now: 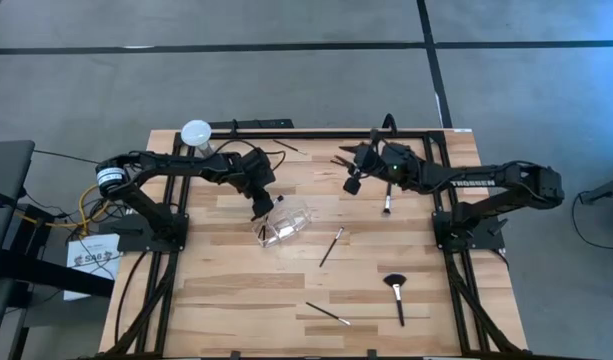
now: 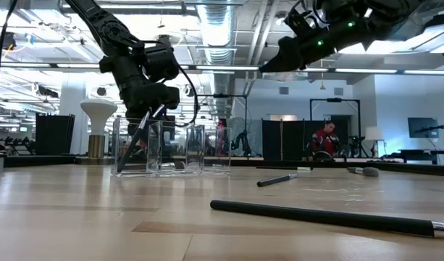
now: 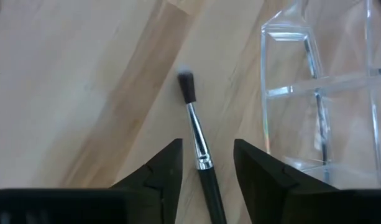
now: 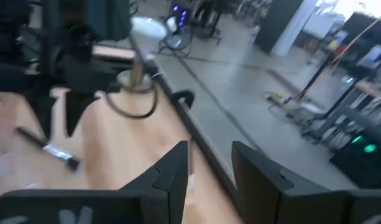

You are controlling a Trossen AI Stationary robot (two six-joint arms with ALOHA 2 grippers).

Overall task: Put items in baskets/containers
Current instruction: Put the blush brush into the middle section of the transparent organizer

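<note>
My left gripper [image 1: 258,206] [image 3: 207,155] is open and slants down beside the clear compartmented container [image 1: 284,222] [image 2: 171,148] [image 3: 321,93]. A dark-handled brush [image 3: 196,134] [image 2: 138,139] lies flat on the table below its fingers, outside the container wall. My right gripper [image 1: 353,183] [image 4: 209,155] hangs open and empty, high over the far middle of the table. Loose brushes lie flat on the wood: one [image 1: 331,247], one [image 1: 328,314], one [image 1: 387,202] and a fan brush [image 1: 396,293]. My left gripper has the brush lying flat on the table below its two open fingers. A space shows on either side of the handle. Neither finger touches it.
A white-domed stand [image 1: 196,132] [image 2: 98,116] is at the far left corner. More brushes lie near the far edge [image 1: 341,160] [image 1: 286,147]. A long dark handle [image 2: 323,215] lies close in the low view. Bare wood lies along the near left [image 1: 206,300].
</note>
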